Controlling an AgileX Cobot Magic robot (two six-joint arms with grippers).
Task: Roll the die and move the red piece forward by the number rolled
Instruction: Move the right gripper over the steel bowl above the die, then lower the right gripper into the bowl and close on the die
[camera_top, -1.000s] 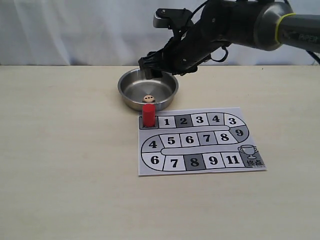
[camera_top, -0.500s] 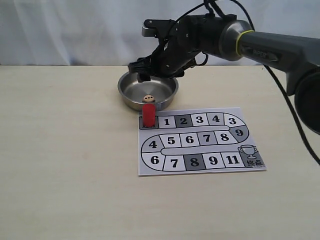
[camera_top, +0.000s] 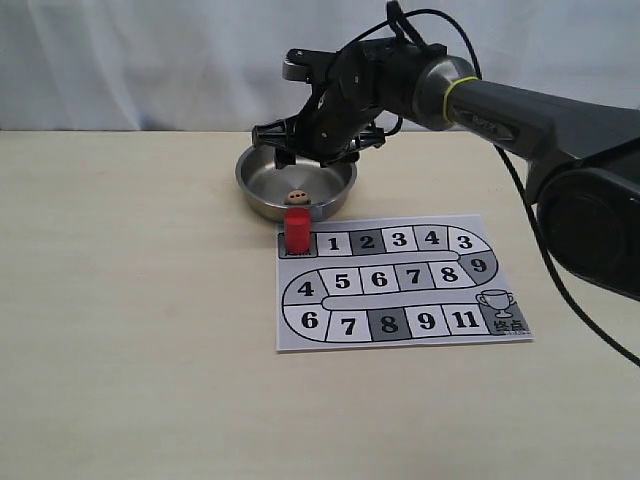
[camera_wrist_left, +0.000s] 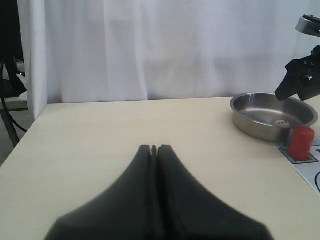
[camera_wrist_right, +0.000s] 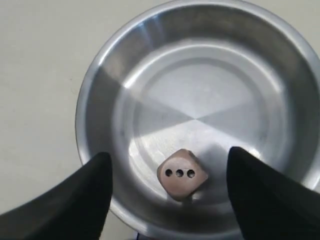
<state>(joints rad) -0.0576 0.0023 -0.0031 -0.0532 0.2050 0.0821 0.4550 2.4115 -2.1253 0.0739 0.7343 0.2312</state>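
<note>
The beige die (camera_wrist_right: 182, 174) rests inside the steel bowl (camera_wrist_right: 95, 120), three pips on its upper face; it also shows in the exterior view as the die (camera_top: 296, 197) near the bowl's (camera_top: 255, 185) front wall. My right gripper (camera_wrist_right: 170, 162) hangs open above the bowl, its fingers either side of the die and apart from it. In the exterior view that gripper (camera_top: 310, 150) is over the bowl's far side. The red piece (camera_top: 297, 229) stands upright on the start square of the paper board (camera_top: 400, 310). My left gripper (camera_wrist_left: 154, 148) is shut and empty, far from the red piece (camera_wrist_left: 301, 142).
The board's numbered track runs right from the red piece, squares 1, 2, 3, 4 in the top row. The right arm (camera_top: 520, 100) stretches from the right edge over the table's back. A white curtain (camera_wrist_left: 150, 50) hangs behind the table.
The right arm has swung left and lowered toward the bowl, bringing its open gripper over the die. Die and red piece have not moved.
</note>
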